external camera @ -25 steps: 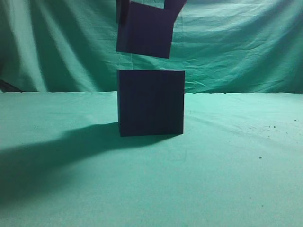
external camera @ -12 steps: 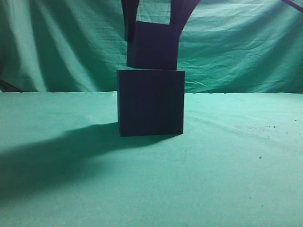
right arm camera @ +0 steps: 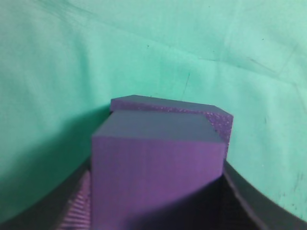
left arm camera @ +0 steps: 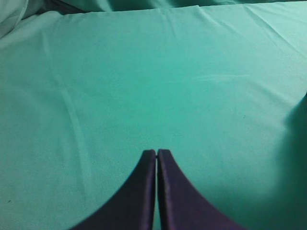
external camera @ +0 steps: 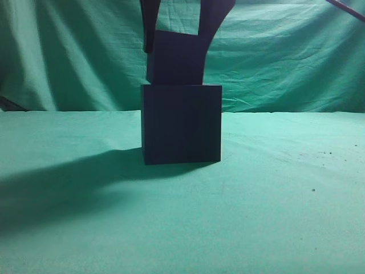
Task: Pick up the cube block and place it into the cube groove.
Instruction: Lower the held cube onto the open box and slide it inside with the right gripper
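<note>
Standing in the middle of the exterior view, the cube groove (external camera: 181, 124) is a big box with flat matte sides, so dark navy-purple that it looks almost black. It rests on the desk (external camera: 274, 211), which is covered by a green cloth with soft creases and a few small dark specks at the right side. The same cloth hangs as a wrinkled curtain behind.

The cube block (external camera: 175, 58) sits right on top edge of the groove, in the upper middle of the frame. It is smaller, dark purple, and a little tilted, with its bottom edge at the groove's rim (whether it is already partly inside, I cannot tell from this angle). In the right wrist view the block (right arm camera: 158, 177) fills the lower centre: its faces are smooth and lighter purple, and behind it a rim of the groove (right arm camera: 192, 109) shows with a grainy, rough surface.

The right gripper (external camera: 178, 23) comes down from the top edge, its two dark fingers spread to the block's width and pinching it on both sides.

The left gripper (left arm camera: 157, 152) is pressed together, the two tips touching, with only bare cloth under it.
</note>
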